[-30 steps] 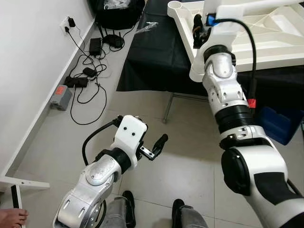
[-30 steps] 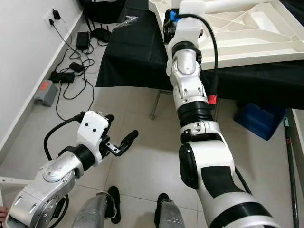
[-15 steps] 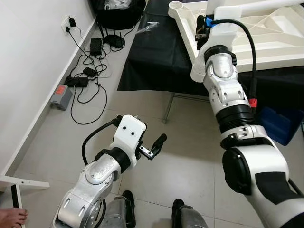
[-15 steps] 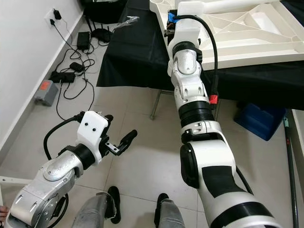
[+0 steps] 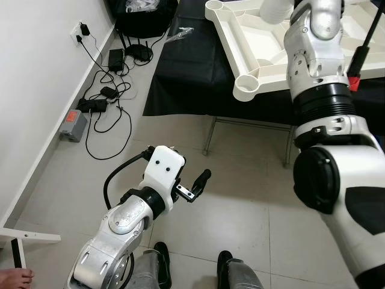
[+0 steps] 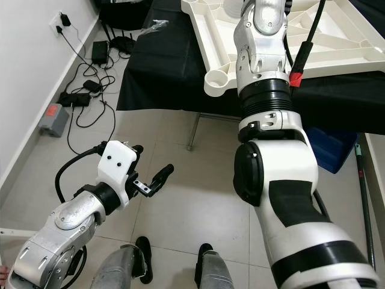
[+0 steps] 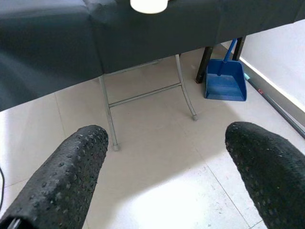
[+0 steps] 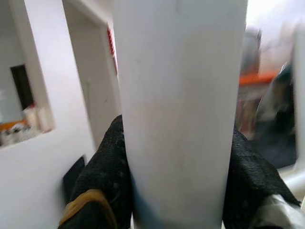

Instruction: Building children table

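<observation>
The white plastic table top (image 5: 258,42) lies upside down on a black-draped table (image 5: 192,66), with a round leg socket (image 5: 248,86) at its near corner. My right arm (image 5: 319,72) reaches up over it. In the right wrist view my right gripper (image 8: 178,186) is shut on a white cylindrical table leg (image 8: 178,105), with black fingers (image 8: 107,176) pressing on both sides. My left gripper (image 5: 195,185) hangs low over the tiled floor, open and holding nothing, its fingers (image 7: 62,176) spread wide.
Cables, adapters and a power strip (image 5: 102,96) lie along the left wall below a black bag (image 5: 141,12). The table's folding metal legs (image 5: 210,135) stand ahead. A blue dustpan (image 7: 224,86) and a broom handle (image 6: 361,174) are to the right. A person's foot (image 5: 12,278) is at the lower left.
My right arm has risen and swung to the right, so its wrist has left the top of the eye views and uncovered the corner socket. The left arm has stayed put.
</observation>
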### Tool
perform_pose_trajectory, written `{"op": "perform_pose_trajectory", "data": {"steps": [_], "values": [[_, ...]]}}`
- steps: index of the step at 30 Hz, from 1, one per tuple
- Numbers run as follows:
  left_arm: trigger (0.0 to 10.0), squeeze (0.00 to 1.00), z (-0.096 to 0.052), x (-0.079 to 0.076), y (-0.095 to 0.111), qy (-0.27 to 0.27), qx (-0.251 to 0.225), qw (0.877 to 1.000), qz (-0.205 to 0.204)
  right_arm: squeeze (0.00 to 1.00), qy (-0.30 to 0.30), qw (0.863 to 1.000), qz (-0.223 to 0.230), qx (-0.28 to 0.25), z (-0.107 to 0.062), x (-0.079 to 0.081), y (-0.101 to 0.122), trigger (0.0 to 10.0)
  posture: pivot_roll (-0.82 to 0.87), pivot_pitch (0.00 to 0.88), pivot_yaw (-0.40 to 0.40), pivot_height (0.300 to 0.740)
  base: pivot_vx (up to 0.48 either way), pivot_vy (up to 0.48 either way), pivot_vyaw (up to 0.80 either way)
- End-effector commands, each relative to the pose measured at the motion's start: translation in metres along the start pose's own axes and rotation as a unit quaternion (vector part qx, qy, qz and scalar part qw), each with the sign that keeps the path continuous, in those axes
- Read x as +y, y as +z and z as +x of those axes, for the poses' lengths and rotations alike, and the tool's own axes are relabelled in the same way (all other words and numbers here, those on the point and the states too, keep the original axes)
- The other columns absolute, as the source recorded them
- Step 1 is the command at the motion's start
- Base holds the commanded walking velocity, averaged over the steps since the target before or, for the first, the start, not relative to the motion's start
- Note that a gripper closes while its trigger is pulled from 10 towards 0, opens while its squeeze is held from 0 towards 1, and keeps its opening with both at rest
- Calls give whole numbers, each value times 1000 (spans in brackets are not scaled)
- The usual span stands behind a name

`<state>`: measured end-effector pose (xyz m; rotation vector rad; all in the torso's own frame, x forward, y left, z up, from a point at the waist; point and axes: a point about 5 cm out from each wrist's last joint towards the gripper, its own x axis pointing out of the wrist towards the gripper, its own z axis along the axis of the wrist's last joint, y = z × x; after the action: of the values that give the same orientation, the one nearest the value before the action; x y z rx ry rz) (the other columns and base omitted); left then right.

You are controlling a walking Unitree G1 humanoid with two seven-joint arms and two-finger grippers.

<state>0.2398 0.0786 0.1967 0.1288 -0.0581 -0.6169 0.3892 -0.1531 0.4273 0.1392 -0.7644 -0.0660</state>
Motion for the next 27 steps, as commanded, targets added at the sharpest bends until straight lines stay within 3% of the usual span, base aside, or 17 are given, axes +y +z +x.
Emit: {"op": "perform_pose_trajectory", "data": {"steps": [1,5,9,13,16,17,18,19,23,27], "values": [[10000,0,0,-2,-4,0,8,1000,-2,0,16,999,23,19,-6,2,-9,0,154,270,-21,740,0,0,0],[10000,0,5,5,-5,21,29,999,20,0,43,993,86,65,-22,0,-32,0,161,259,-19,740,0,0,0],[10000,0,19,24,7,42,9,998,40,0,68,982,149,90,-43,-3,-47,0,154,238,-13,740,0,0,0],[10000,0,31,41,18,66,-3,996,61,0,96,975,166,111,-62,-1,-55,0,153,227,-6,740,0,0,0],[10000,0,33,43,20,70,-5,996,62,0,99,974,166,114,-65,-1,-56,0,153,227,-6,740,0,0,0],[10000,196,39,49,26,76,-11,995,65,0,109,970,177,127,-77,-1,-60,0,159,219,-4,740,0,0,0],[10000,196,42,52,29,80,-15,994,67,0,116,966,185,135,-85,-1,-63,0,159,219,-4,740,0,0,0],[10000,0,48,55,34,83,-20,994,70,0,122,961,196,149,-95,-1,-67,0,155,215,2,740,0,0,0],[10000,0,55,58,39,82,-28,994,66,0,126,955,208,168,-109,-1,-73,0,154,212,7,740,0,0,0],[10000,0,69,57,35,63,-18,996,57,0,130,944,230,199,-133,3,-75,0,147,213,10,740,0,0,0]]}}
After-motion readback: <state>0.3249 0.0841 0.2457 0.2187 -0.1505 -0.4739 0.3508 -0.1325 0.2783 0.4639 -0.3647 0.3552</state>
